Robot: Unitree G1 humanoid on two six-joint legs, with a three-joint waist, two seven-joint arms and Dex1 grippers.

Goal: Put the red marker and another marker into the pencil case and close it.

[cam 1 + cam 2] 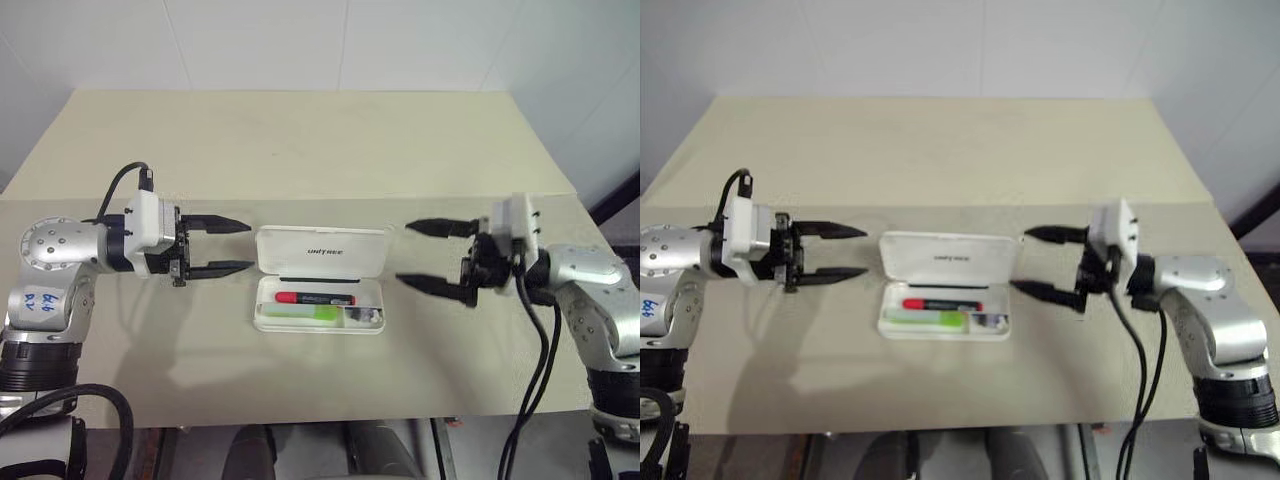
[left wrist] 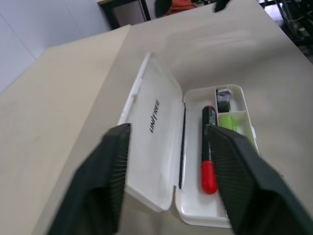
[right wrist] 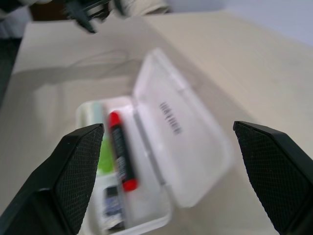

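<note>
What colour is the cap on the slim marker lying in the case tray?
Red, on the red marker with its black barrel; clearest in the left wrist view.

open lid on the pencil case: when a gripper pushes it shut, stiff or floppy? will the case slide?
Lid looks like hard moulded plastic, so probably stiff and swings on its hinge. The pencil case looks light on a smooth table, so it may skid or tip unless braced.
</note>
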